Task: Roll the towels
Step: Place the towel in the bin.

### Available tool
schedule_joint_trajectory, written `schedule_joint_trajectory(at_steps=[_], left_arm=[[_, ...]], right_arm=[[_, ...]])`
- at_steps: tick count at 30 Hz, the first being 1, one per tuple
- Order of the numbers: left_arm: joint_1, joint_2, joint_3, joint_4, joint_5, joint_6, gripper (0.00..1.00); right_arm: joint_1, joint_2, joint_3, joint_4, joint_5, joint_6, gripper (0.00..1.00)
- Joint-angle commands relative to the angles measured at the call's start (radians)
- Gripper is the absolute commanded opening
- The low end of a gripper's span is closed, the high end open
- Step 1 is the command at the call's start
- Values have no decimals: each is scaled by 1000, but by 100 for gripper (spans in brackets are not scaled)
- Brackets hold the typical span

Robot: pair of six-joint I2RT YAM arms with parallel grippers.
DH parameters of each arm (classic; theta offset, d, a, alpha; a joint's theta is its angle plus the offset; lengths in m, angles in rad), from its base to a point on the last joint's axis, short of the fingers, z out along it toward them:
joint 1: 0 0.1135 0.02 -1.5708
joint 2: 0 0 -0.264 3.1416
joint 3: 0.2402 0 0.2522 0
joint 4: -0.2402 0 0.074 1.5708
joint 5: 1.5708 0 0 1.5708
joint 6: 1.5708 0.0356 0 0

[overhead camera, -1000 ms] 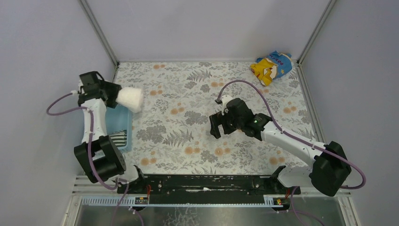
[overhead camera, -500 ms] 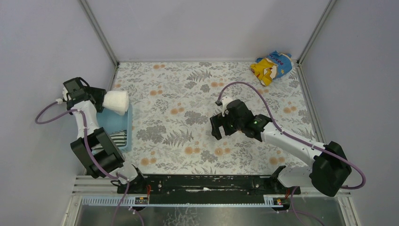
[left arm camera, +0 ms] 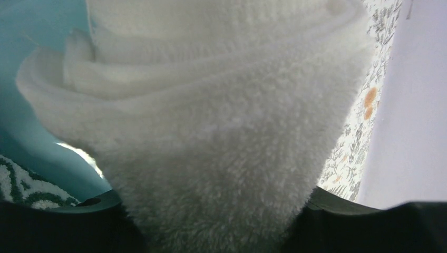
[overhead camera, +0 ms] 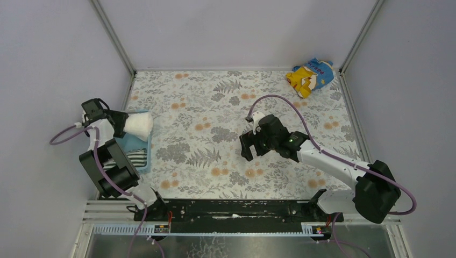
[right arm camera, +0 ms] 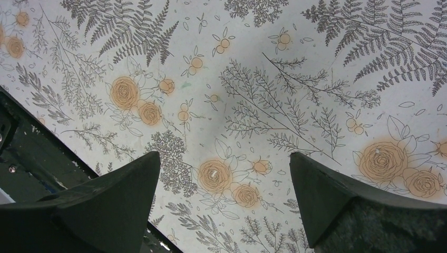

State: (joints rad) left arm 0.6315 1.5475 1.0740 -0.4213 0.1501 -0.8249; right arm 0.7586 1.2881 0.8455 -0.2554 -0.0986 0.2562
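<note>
**Q:** What is in your left hand?

**A:** My left hand is clamped on the white terry towel. It is a thick roll of fluffy, looped pile, and from my left wrist I see its layers stacked in soft coils at one end. My fingers press into its sides. The roll lies roughly level, pointing right from my hand, over the far end of the blue tray. I cannot tell whether it touches the tray.

**Q:** And the other towel?

**A:** The small black-and-white striped towel lies in the near end of the same tray, a looped-pile cloth beside my arm's base.

**Q:** Your right hand?

**A:** My right hand is spread wide and holds nothing. Its dark, wedge-shaped fingers hang over the surface, a smooth pale sheet printed with grey ferns and orange roses. It is well apart from both towels.

**Q:** Anything else there?

**A:** A crumpled yellow-and-blue printed cloth sits in the far right corner.

**Q:** What has changed in the last second?

**A:** A second ago my left hand held the roll farther out, past the tray's far right corner. It then swung left and has now drawn back toward my base, over the tray. My right hand has hardly shifted, and the printed cloth has not moved.
</note>
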Motion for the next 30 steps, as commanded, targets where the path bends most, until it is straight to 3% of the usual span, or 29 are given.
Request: schedule_joint_trajectory(at_steps=[1,20,30], left_arm=[[16,13,-38,-33,-35,33,20],[36,76,65,-239,-315,151,20],[36,83,11,-281,-317,172,21]], right_arm=[[5,3,7,35,-23,-18,99],[5,-16,-29,71,-43,-6,99],[4,-12,-42,88,-46,-9,99]])
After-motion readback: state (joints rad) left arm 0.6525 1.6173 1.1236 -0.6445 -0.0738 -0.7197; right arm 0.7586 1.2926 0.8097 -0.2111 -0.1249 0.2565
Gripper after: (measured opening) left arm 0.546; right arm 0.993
